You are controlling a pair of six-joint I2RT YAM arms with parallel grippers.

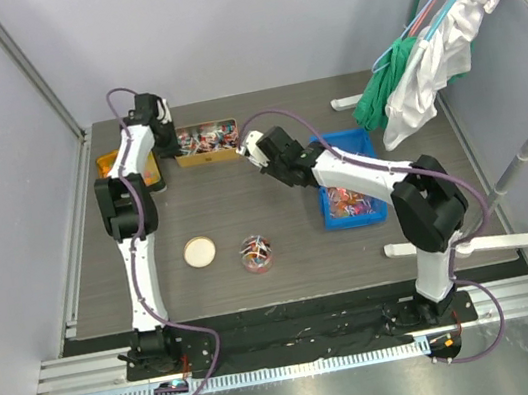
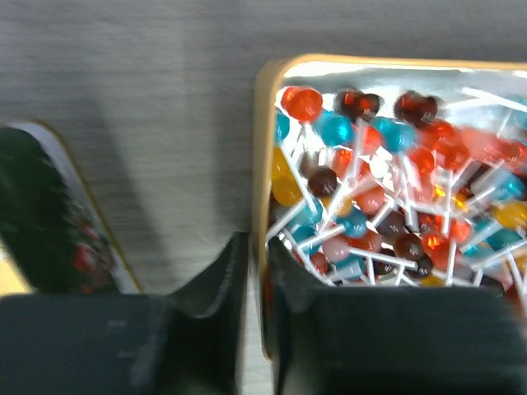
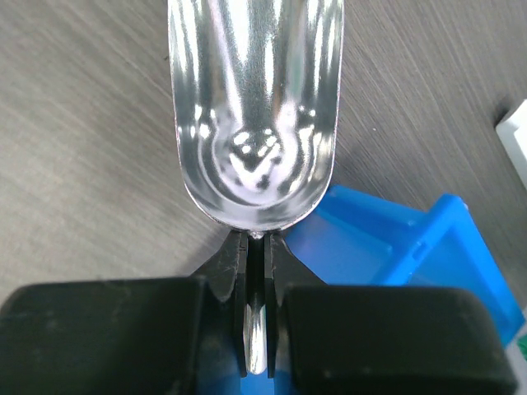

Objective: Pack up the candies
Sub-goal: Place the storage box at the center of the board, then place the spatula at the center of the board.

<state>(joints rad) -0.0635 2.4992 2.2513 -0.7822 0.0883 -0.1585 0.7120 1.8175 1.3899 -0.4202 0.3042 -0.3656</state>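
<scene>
Got the right gripper [image 3: 257, 247] clenched on an empty scoop [image 3: 255, 107] just beside the tin [image 2: 262, 164] of candies [image 2: 387, 189], about to be set down, left gripper [image 2: 255, 263] straddling that tin's rim, probably steadying it, can't tell if pinching.

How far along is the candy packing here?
Done: the jar holds some candies, its lid off beside it. In hand: the right hand grips an empty scoop; the left hand straddles the wall of the tin. Left: more candies in tin and blue bin; lid unfitted.
</scene>
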